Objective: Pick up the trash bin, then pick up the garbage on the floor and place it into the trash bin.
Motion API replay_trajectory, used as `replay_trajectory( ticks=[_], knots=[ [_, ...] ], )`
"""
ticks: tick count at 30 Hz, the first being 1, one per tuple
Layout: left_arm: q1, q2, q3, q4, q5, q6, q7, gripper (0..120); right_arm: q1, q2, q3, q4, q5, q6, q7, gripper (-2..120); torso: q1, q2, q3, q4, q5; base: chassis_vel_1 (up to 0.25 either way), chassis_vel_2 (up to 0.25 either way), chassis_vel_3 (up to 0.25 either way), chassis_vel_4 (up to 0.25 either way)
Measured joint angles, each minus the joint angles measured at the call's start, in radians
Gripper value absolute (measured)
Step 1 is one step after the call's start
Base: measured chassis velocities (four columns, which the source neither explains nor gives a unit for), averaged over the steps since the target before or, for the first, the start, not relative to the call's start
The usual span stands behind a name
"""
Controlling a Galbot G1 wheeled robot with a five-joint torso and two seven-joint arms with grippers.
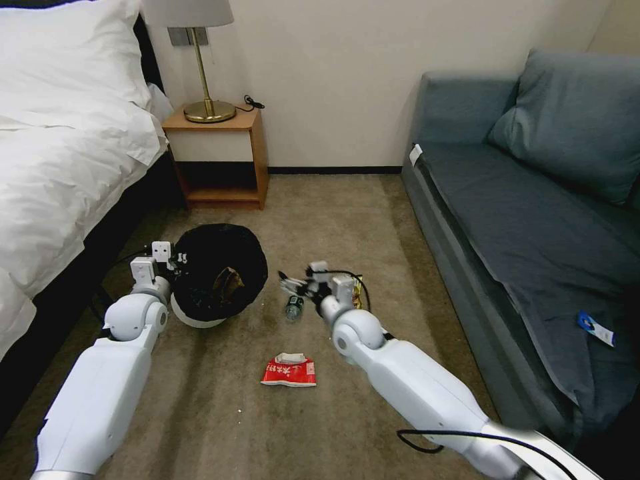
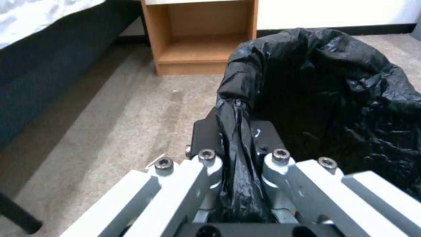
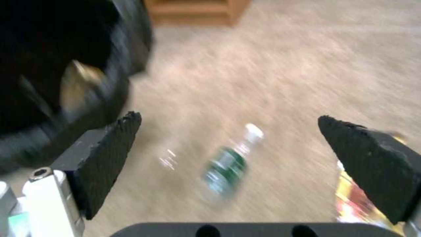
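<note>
Bin in hand, bottle lined up

Our left gripper (image 2: 239,154) pinches the trash bin (image 1: 220,273) by its liner rim, tilting it toward the litter, while our right gripper (image 3: 228,148) hovers wide above the bottle (image 3: 228,164) on the carpet.

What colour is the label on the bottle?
Green, on the bottle; the right wrist view shows it best.

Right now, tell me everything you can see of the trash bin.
The trash bin is small, round and white, apparently plastic, lined with a glossy, crinkled black bag that drapes over its rim and hides most of the wall. It is tilted, its mouth towards the head camera, over the carpet beside the bed, in front of the wooden nightstand. A tan scrap lies inside. The left pincer is shut on the bagged rim.
</note>
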Motion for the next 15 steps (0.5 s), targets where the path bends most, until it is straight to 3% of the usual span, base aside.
replay_trajectory(
  ticks=[7, 15],
  knots=[
    [-0.013, -0.027, 0.014, 0.014, 0.024, -0.001, -0.001, 6, -0.090, -0.061, -0.017, 0.014, -0.044, -0.022, 0.007, 100, 0.000, 0.000, 0.000, -0.0001, -0.0001, 0.000, 0.000, 0.000, 0.000],
    [-0.014, -0.031, 0.014, 0.018, 0.037, -0.001, -0.005, 6, -0.158, -0.076, -0.034, 0.003, -0.087, -0.014, -0.024, 100, 0.000, 0.000, 0.000, 0.0002, -0.0004, 0.000, 0.000, 0.000, 0.000]
  ],
)
